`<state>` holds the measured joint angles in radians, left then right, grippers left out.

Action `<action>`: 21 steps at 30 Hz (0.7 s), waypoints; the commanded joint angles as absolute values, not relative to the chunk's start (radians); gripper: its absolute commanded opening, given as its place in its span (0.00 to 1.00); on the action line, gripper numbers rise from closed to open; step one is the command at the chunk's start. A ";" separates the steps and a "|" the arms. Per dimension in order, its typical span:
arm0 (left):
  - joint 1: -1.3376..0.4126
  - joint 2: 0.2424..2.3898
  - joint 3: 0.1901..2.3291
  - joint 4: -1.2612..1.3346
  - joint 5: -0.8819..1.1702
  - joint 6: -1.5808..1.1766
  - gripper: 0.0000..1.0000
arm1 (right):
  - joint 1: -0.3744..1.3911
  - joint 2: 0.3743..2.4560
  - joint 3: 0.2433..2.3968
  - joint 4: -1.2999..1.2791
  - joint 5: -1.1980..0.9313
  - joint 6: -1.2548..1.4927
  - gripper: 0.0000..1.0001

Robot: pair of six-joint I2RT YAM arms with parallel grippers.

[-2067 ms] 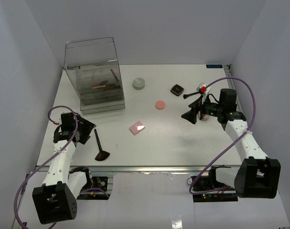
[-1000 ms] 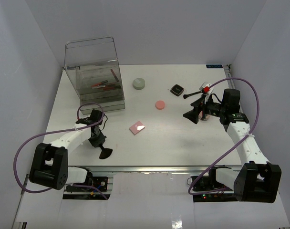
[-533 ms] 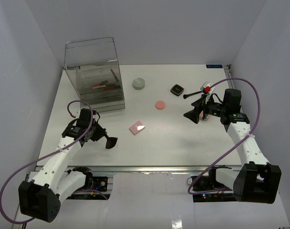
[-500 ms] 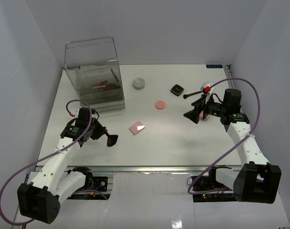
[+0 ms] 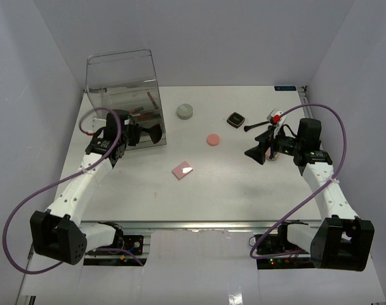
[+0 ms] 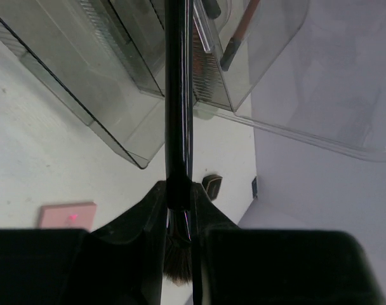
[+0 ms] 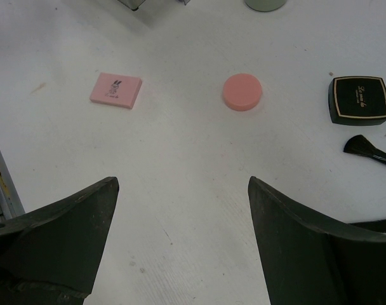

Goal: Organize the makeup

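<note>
Brush [image 5: 156,133] is clamped in L gripper [image 5: 138,132], jaws shut tight on the black handle. In the top view its dark head sticks out to the right of the fingers, right against the lower front of the clear drawer box [image 5: 126,82] at far left of table [image 5: 244,190]. In the L wrist view the handle [image 6: 178,95] runs straight up the frame across the box's front, w/ the bristles low in the gap btwn the fingers. L gripper [image 6: 179,210] has nothing else in it.

Inside the box, red-and-black sticks [image 5: 134,112] lie on a drawer level. One more slim stick [image 5: 152,98] leans further back. Can't tell which drawer each is in.

R gripper [image 5: 258,151] hangs over the table's right side, jaws spread wide and holding nothing. In the R wrist view both fingers [image 7: 59,235] frame bare tabletop.

Rest of the makeup is loose on the table, all pieces well apart:
- pink square compact [image 5: 182,169] near centre, flat, also in the R wrist view [image 7: 116,89]
- pink disc [image 5: 212,139] btwn centre and R gripper
- black square compact [image 5: 235,119] further back, gold-edged lid up in the R wrist view [image 7: 359,100]
- grey round jar [image 5: 185,112] just right of the box, not touching it
- second brush [image 5: 256,126] beside the black compact, near the R arm, bristles toward the compact [image 7: 367,149]
</note>
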<state>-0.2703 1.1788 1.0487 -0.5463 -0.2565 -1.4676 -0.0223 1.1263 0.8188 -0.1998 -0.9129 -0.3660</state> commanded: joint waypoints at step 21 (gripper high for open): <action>-0.132 1.526 1.164 -0.454 -0.326 -1.667 0.30 | -0.039 1.120 0.828 -0.178 -0.931 -0.360 0.90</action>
<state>-0.1471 1.5136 1.1458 -0.4966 -0.3335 -1.7047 -0.0295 1.1263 0.8188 -0.1997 -0.9157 -0.3660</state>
